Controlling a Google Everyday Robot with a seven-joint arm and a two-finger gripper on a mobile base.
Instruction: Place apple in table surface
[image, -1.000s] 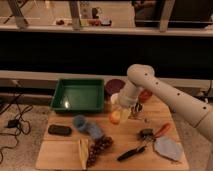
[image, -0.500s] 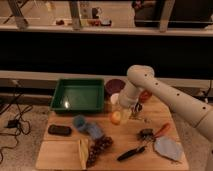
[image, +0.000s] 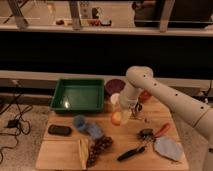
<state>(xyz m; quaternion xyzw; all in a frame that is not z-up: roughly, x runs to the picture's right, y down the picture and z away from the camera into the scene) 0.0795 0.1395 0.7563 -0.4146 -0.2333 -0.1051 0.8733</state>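
Note:
The apple (image: 117, 118) is a small round yellow-orange fruit above the middle of the light tan wooden table surface (image: 125, 137). My gripper (image: 121, 115) reaches down from the white arm (image: 165, 97) and is at the apple, touching or right beside its right side. The apple looks to be well above the tabletop.
A green tray (image: 80, 95) stands at the back left. A dark bowl (image: 114, 86) and a white cup (image: 115, 98) sit behind the apple. A grape bunch (image: 99, 147), blue cloth (image: 87, 127), dark block (image: 59, 130), black-handled tool (image: 131, 152), red-handled pliers (image: 154, 132) and grey cloth (image: 167, 149) lie in front.

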